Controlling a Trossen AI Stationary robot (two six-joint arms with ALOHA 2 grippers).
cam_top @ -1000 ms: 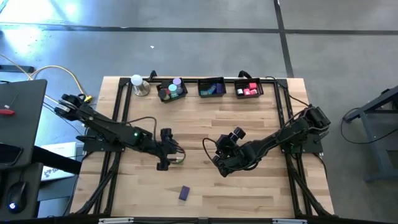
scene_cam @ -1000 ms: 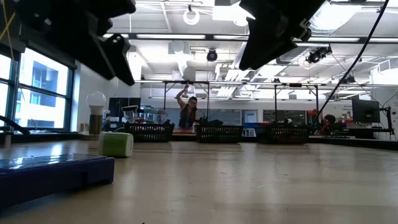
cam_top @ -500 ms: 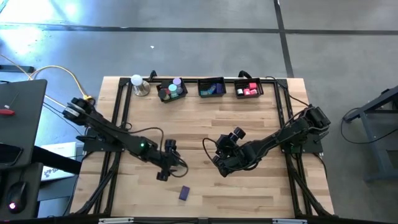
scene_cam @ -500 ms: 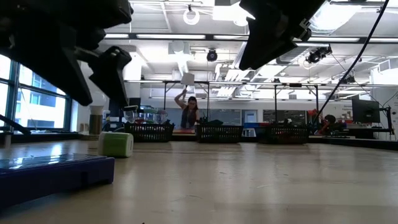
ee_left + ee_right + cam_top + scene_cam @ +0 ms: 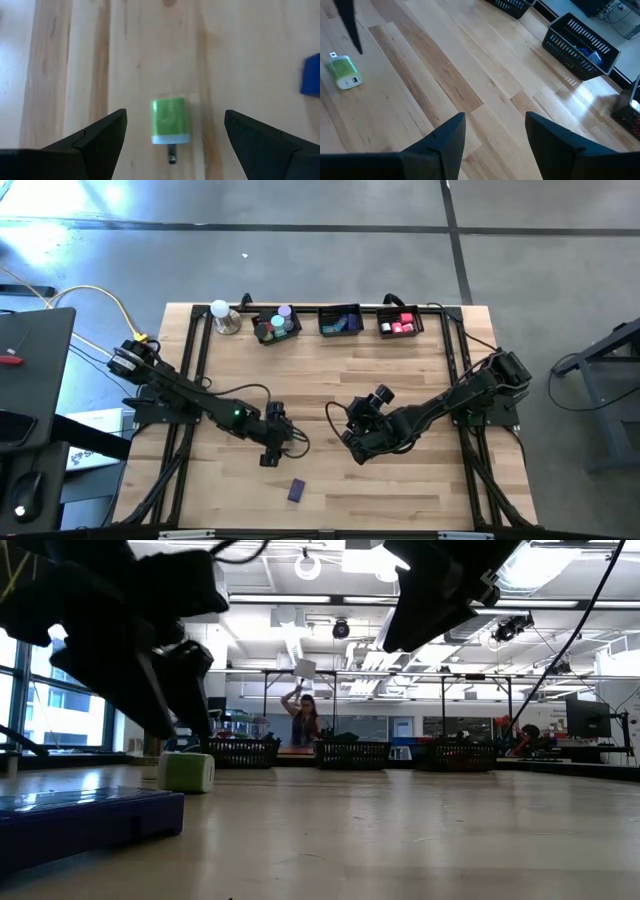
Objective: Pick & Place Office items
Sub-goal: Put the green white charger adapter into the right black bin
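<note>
A small green plug-like block with a white end (image 5: 169,121) lies flat on the wooden table. My left gripper (image 5: 175,114) hangs open just above it, one finger on either side, touching nothing. In the low view the block (image 5: 186,771) sits right under the left gripper's dark fingers (image 5: 165,690). A purple block (image 5: 296,491) lies nearer the table's front edge. My right gripper (image 5: 352,448) waits open above the table's middle, holding nothing.
Three black trays (image 5: 277,325) (image 5: 340,320) (image 5: 400,322) with small coloured items stand in a row along the far edge. A white ball on a metal base (image 5: 222,315) stands left of them. A person shows in the room beyond (image 5: 303,720). Bare wood lies between the arms.
My left gripper has come down and gone toward the table's near edge and a little to the right, ending over the green block with its fingers still open. The block and the purple block have stayed put.
</note>
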